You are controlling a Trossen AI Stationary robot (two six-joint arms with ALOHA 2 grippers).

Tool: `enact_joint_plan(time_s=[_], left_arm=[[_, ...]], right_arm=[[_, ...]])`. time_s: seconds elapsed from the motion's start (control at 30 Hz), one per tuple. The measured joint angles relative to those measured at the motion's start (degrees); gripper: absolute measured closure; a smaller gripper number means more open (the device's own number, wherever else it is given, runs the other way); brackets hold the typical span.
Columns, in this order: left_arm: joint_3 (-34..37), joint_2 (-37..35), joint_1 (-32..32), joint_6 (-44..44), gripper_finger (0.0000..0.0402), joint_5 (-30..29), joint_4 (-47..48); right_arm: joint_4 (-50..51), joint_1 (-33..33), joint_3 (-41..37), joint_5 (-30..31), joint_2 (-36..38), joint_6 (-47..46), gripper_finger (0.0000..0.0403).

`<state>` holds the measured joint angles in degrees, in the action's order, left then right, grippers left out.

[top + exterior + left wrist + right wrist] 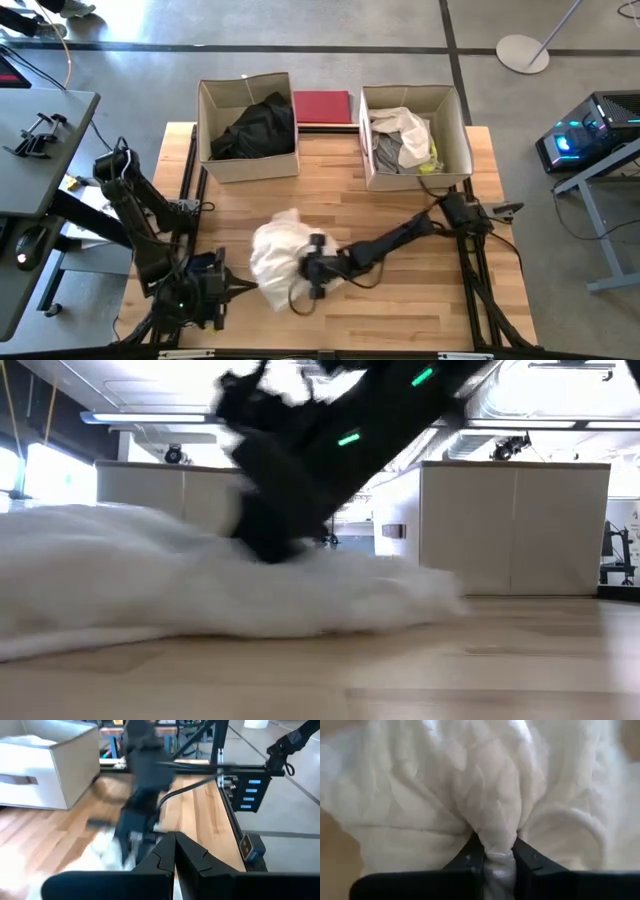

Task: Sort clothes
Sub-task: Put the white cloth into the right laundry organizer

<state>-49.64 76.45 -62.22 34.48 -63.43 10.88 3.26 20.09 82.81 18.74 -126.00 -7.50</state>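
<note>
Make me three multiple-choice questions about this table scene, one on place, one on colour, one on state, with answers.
1. Where is the black garment?
A. in the left cardboard box
B. on the table
C. in the right cardboard box

2. What colour is the garment lying on the table?
A. yellow
B. white
C. navy

3. What is the right tool doing?
A. hanging open
B. resting in a box
C. pinching a fold of the white garment

Answers: 1 A, dark cloth fills that box. 2 B, the high view shows it. 3 C, the right wrist view shows cloth between the fingers.
</note>
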Motion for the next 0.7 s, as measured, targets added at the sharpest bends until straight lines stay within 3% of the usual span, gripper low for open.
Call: enact_joint_plan(time_s=[0.17, 0.27, 0.53, 0.63, 0.7], left_arm=[[0.0, 0.0, -1.7, -0.1, 0.0402, -3.4, 0.0], [0.0, 0.0, -2.0, -0.4, 0.0402, -3.8, 0.6], [0.1, 0.1, -2.0, -0.5, 0.0402, -4.4, 1.8], [0.1, 0.1, -2.0, -0.2, 0.0402, -4.5, 1.6], [0.1, 0.1, -2.0, -0.2, 0.0402, -4.5, 1.3]], right_arm=[[17.5, 5.5, -0.3, 26.2, 15.1, 0.0, 0.0390], [24.5, 7.2, 0.0, 38.5, 24.9, -0.2, 0.0395], [33.5, 3.4, 0.1, 61.2, 47.9, 7.1, 0.0398], [33.7, -1.9, 0.1, 64.8, 53.8, 13.4, 0.0398], [34.6, -6.9, 0.1, 63.3, 57.2, 15.2, 0.0397]])
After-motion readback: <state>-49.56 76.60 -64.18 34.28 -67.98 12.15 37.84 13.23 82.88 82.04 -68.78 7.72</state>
